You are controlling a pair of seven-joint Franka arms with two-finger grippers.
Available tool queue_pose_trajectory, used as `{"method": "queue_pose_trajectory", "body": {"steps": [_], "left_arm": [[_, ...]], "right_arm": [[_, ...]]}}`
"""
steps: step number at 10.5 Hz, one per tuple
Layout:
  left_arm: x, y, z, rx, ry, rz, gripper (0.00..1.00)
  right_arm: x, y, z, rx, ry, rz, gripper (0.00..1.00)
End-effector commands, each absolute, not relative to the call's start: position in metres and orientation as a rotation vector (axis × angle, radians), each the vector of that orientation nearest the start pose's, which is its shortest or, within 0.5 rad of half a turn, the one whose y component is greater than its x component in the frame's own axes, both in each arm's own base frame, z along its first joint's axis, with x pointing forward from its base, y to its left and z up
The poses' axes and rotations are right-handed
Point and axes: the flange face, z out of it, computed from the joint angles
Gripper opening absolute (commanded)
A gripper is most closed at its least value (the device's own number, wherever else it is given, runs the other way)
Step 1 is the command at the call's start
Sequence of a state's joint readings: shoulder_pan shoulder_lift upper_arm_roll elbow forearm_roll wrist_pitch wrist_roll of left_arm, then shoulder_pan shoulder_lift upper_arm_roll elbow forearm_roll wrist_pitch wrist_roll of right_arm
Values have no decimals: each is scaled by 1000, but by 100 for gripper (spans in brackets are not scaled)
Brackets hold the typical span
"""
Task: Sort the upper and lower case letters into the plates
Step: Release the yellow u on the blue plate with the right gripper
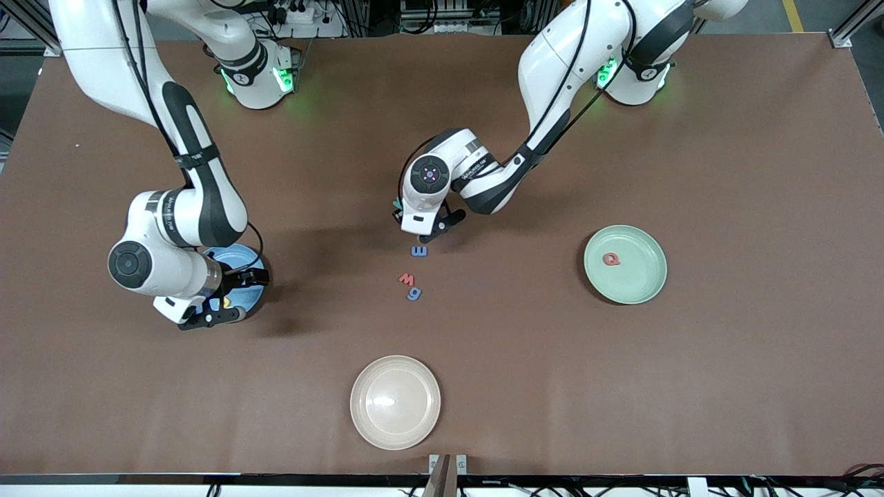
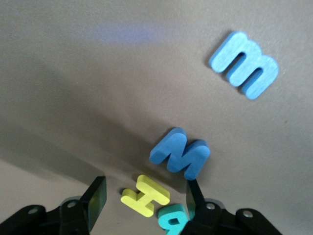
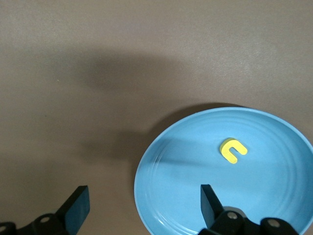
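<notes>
My left gripper point(image 1: 427, 231) is open and low over a cluster of letters at the table's middle. In the left wrist view point(image 2: 145, 198) a yellow H point(image 2: 145, 196) lies between its fingers. A teal R point(image 2: 173, 220) and a blue M point(image 2: 180, 154) lie close by one finger. A blue m point(image 2: 244, 63) point(image 1: 418, 251) lies apart. A red letter point(image 1: 407, 279) and a blue g point(image 1: 414, 294) lie nearer the front camera. The mint plate point(image 1: 642, 283) holds a red Q point(image 1: 611, 259). My right gripper point(image 1: 231, 298) point(image 3: 142, 205) is open and empty over the sky blue plate point(image 3: 195, 196) point(image 1: 238, 266), which holds a small yellow letter point(image 3: 233, 150).
A beige plate point(image 1: 395, 402) stands near the table's front edge, nearer the front camera than the letters. The brown table point(image 1: 525, 345) is bare between the plates but for the letters.
</notes>
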State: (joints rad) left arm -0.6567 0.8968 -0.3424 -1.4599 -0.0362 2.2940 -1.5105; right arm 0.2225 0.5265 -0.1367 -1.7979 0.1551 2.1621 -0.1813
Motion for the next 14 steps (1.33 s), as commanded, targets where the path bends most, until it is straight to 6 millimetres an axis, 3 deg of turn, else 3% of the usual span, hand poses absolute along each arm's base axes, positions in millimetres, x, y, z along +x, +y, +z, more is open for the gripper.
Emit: {"method": "queue_pose_trajectory", "body": {"steps": [1, 7, 10, 14], "left_arm": [[427, -582, 171, -2948, -1191, 486, 74], [417, -587, 168, -2751, -1496, 493, 72], [408, -593, 168, -2750, -1490, 495, 72], [389, -601, 166, -2845, -1305, 482, 68]], "right_arm": [[633, 64, 250, -3059, -262, 233, 100], [633, 63, 249, -3058, -278, 235, 100], [633, 61, 248, -3065, -290, 238, 100], [633, 62, 247, -3066, -296, 238, 100]]}}
